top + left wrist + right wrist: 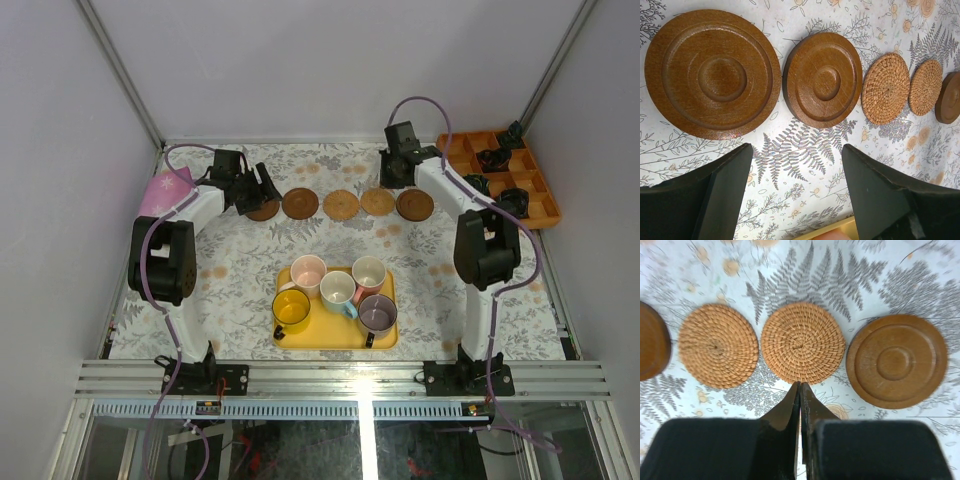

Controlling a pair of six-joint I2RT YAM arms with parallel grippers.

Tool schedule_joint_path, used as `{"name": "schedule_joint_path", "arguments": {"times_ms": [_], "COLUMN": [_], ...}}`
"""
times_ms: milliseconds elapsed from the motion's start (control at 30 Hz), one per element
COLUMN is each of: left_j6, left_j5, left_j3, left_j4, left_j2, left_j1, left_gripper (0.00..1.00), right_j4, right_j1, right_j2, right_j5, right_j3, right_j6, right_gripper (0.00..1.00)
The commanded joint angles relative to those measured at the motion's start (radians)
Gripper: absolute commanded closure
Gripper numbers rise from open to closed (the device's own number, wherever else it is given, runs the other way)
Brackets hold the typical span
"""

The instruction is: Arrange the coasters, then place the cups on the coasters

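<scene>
Several round coasters lie in a row across the far part of the table: brown wooden ones [300,203] [822,79] [896,361] and two woven ones [341,205] [802,342]. My left gripper [262,190] [797,150] hovers open at the row's left end, just short of the leftmost wooden coaster [712,74], holding nothing. My right gripper [390,180] [800,384] is shut and empty, its tips at the near edge of a woven coaster. The cups stand together on a yellow tray [335,340]: pale pink [308,271], light blue [338,288], salmon [369,272], yellow [291,308], mauve [377,313].
An orange compartment tray [525,195] with small black gadgets [492,158] sits at the back right, beside the right arm. A pink object [163,192] lies at the left edge behind the left arm. White walls close in the table on three sides.
</scene>
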Motion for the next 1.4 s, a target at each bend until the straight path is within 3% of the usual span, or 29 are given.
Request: {"name": "schedule_joint_path", "arguments": {"times_ms": [0, 400, 667, 1133, 1200, 1367], "left_j6": [0.014, 0.039, 0.043, 0.042, 0.038, 0.024], "left_j5": [0.001, -0.040, -0.041, -0.083, -0.082, -0.079], "left_j3": [0.009, -0.015, -0.041, -0.124, -0.146, -0.193], "left_j4": [0.010, 0.004, 0.033, -0.027, -0.027, -0.010], "left_j2": [0.004, -0.031, -0.057, -0.091, -0.098, -0.107], "left_j1": [0.009, 0.021, 0.038, 0.050, 0.049, 0.048], "left_gripper": [0.28, 0.28, 0.27, 0.32, 0.36, 0.60], "right_j4": [-0.018, -0.006, 0.001, -0.031, -0.029, -0.034], "right_j1": [-0.005, -0.054, -0.174, -0.176, -0.177, -0.176], "right_j2": [-0.114, -0.229, -0.298, -0.300, -0.300, -0.290], "right_j5": [0.083, 0.227, 0.168, 0.222, 0.213, 0.205], "right_j3": [0.041, -0.133, -0.213, -0.265, -0.269, -0.280], "right_j6": [-0.015, 0.026, 0.092, 0.044, 0.042, 0.043], "right_gripper": [1.00, 1.00, 1.00, 1.00, 1.00, 1.00]}}
